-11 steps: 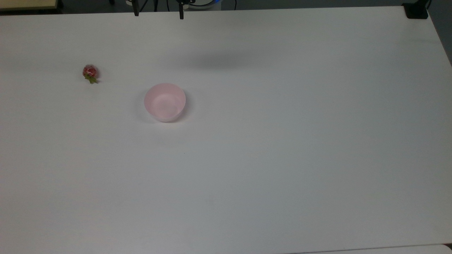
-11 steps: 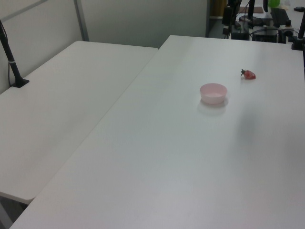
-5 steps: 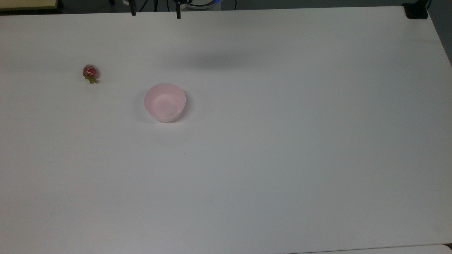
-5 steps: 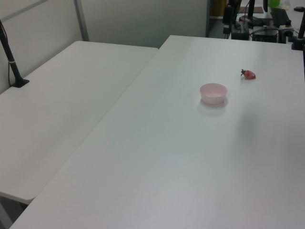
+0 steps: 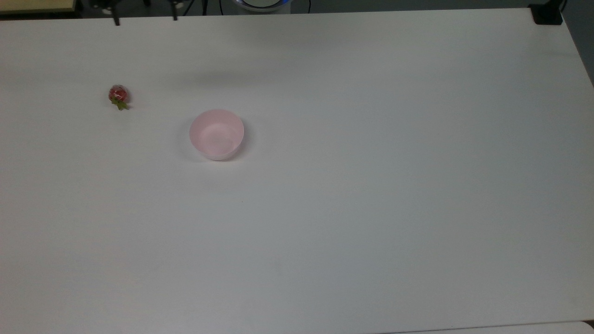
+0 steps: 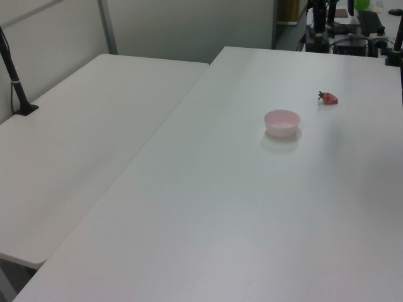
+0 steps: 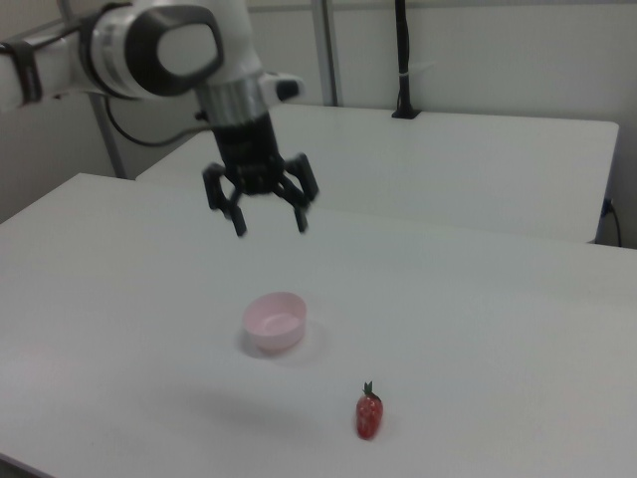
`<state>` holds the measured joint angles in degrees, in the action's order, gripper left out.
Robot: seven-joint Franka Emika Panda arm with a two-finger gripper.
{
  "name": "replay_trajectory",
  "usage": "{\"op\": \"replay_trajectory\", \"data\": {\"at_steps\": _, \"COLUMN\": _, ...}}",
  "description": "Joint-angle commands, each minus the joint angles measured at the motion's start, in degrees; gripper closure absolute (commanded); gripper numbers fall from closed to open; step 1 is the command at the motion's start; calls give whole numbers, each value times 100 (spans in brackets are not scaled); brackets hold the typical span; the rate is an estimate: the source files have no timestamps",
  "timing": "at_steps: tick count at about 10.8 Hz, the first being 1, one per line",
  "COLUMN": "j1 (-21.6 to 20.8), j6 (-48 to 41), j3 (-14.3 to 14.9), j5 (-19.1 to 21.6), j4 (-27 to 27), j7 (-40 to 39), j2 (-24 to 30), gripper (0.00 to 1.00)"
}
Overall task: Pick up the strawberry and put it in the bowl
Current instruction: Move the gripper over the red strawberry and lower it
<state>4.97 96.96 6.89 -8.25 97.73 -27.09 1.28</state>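
Hanging in the air above the white table [image 7: 478, 299], the gripper [image 7: 270, 224] had its two dark fingers spread wide apart with nothing between them. In the right view it sat high over the table, up and a little to the right view's left of the bowl [image 7: 275, 322], well clear of it. At the upper edge of the top view the two fingertips [image 5: 116, 21] showed as short dark stubs, set apart from each other, with a faint shadow on the table below them.

The strawberry [image 7: 369, 413] lay on the bare table, outside the bowl and not touching it. In the right view it stood nearer the camera than the bowl, toward the right view's right, green top pointing up. In the top view the strawberry [image 5: 119, 96] was near the top view's left side, with the bowl [image 5: 216, 134] lower and to the top view's right. In the left view the strawberry [image 6: 328, 97] was beyond the bowl [image 6: 281, 122], toward the left view's right.

The pale pink bowl stood upright, its inside bare. A second white table [image 6: 82, 145] adjoined the first on the left view's left, with a black post [image 6: 15, 80] standing at its far side
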Motion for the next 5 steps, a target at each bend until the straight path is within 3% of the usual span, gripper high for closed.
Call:
{"op": "replay_trajectory", "data": {"at_steps": 1, "j1": 442, "j6": 468, "j3": 119, "j5": -116, "j4": 734, "j7": -543, "j2": -93, "gripper": 0}}
{"op": "replay_trajectory", "data": {"at_steps": 3, "j1": 505, "j6": 1898, "j3": 469, "j5": -55, "j4": 1762, "j7": -552, "j2": -136, "gripper": 0}}
{"op": "replay_trajectory", "data": {"at_steps": 5, "j1": 514, "j6": 2651, "j3": 673, "j5": 7, "j4": 2091, "j7": -526, "j2": -478, "gripper": 0}}
